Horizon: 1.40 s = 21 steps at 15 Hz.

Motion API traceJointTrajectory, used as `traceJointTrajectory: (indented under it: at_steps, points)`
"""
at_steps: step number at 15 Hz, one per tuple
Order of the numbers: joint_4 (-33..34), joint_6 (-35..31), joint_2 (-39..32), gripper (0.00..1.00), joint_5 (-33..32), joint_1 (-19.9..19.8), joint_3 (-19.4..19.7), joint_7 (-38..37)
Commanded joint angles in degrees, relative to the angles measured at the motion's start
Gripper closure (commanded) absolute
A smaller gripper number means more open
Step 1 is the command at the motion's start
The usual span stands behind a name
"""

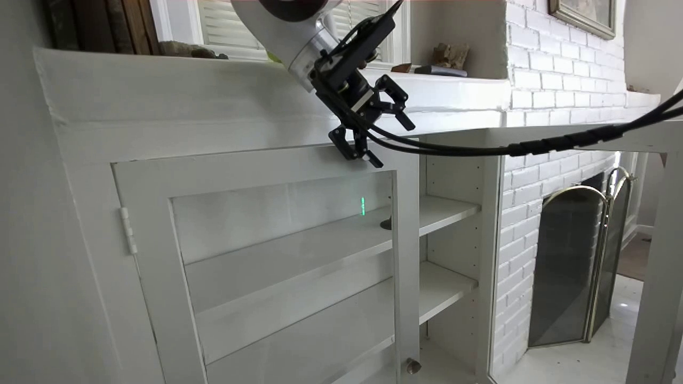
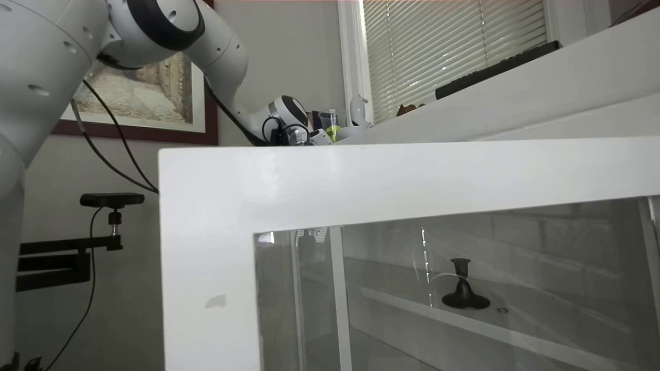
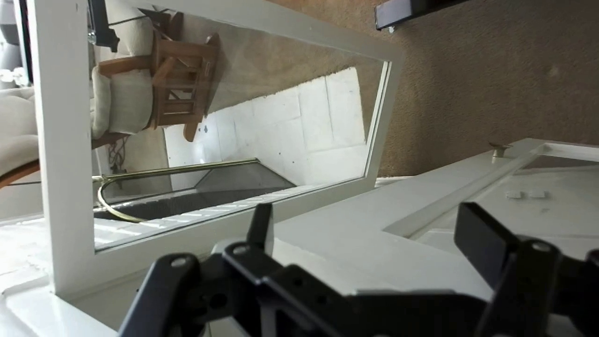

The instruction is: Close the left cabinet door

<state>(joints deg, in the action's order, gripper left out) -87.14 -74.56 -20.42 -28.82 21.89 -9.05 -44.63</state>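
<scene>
Hovering near the upper free corner of the left cabinet door (image 1: 267,168), our gripper (image 1: 392,141) has its jaws wide apart with nothing between them; we cannot tell whether the two touch. That door lies along the cabinet front (image 1: 213,137), hinged at its left edge in an exterior view, with its small dark knob (image 1: 413,366) low on the free edge; how flush it sits we cannot judge. The neighbouring door (image 1: 656,277) stands swung outward, and through its glass (image 2: 567,237) shows a dark candle holder (image 2: 465,299).
</scene>
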Motion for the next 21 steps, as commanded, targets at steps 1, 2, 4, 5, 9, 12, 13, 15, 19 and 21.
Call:
traceJointTrajectory:
  at_steps: [1, 2, 4, 5, 9, 12, 13, 15, 19, 21]
  points:
    - [-3.0, -3.8, 1.7, 0.0, 0.0, -1.3, -0.7, 7.4]
    - [-2.7, -3.4, 1.5, 0.0, -0.9, -0.8, -0.9, 9.3]
    - [-2.8, -2.8, 1.6, 0.0, -1.3, -0.2, -1.2, 11.6]
    - [-2.4, -2.2, 1.2, 0.0, -1.3, 0.1, -1.4, 12.6]
    - [-1.7, 1.4, 0.1, 0.0, -1.8, 1.5, -1.3, 13.2]
    - [-2.0, 3.0, -0.4, 0.0, -2.3, 2.6, -1.0, 10.0]
    - [-2.1, 3.2, -0.5, 0.0, -2.4, 2.8, -1.0, 9.3]
    - [-2.5, 3.9, -0.2, 0.0, -3.4, 3.6, -1.0, 6.9]
    - [-2.3, 5.5, -0.1, 0.0, -5.8, 5.0, -1.4, 2.3]
    - [-2.6, 5.6, 0.1, 0.0, -7.0, 5.8, -1.7, 0.0]
